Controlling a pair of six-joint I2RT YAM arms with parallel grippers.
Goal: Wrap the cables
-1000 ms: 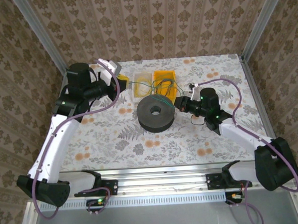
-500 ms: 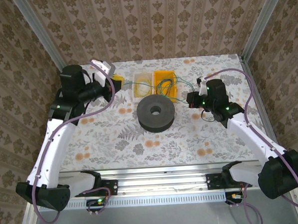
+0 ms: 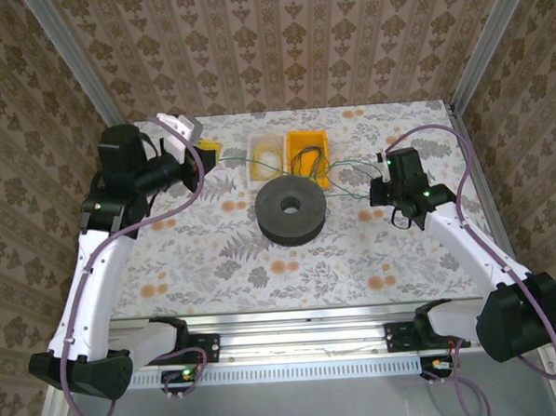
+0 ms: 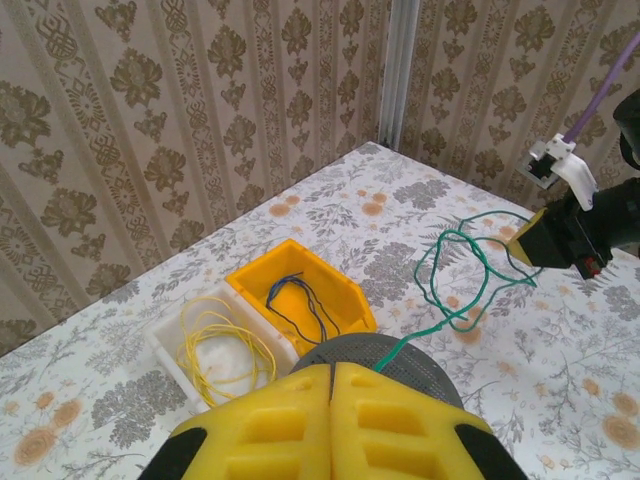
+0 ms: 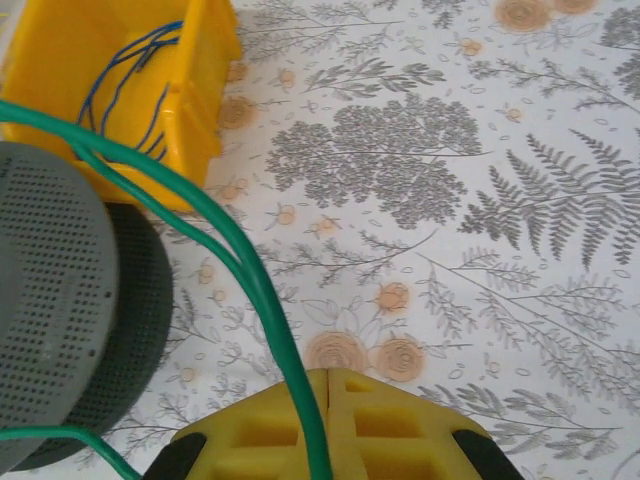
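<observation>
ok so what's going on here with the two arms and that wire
Both arms are handling one green cable. The right gripper is shut on it, and the left gripper is shut on what looks like its other end. The cable hangs loosely between them, passing over the black spool. A yellow cable lies in the white bin, and blue cables lie in the yellow bin.

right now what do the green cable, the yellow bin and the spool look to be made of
Green cable: probably plastic-sheathed wire, smooth and slightly glossy, since it bends in loose curves.
Yellow bin: moulded plastic by its even colour and soft sheen.
Spool: dark and matte, its top face dotted with fine holes. Perforated plastic or metal, hard to tell which.
</observation>
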